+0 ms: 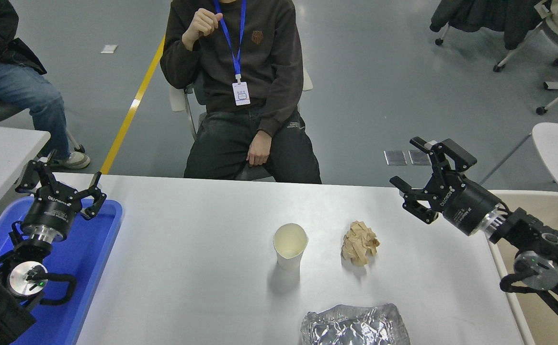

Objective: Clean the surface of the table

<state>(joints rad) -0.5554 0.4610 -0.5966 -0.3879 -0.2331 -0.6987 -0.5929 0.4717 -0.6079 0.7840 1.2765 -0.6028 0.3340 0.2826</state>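
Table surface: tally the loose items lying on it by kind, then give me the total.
On the table surface:
Paper cup: 1
Crumpled brown paper ball: 1
Crumpled foil sheet: 1
Total: 3

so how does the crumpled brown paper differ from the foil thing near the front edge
The crumpled brown paper is a tan, matte ball; the foil is silver and shiny. The paper is small and rounded, while the foil is wider, flatter and spread out. The paper sits mid-table beside the paper cup; the foil lies at the near edge, partly cut off by the picture. Both are crinkled and rest on the table surface, untouched by either gripper.
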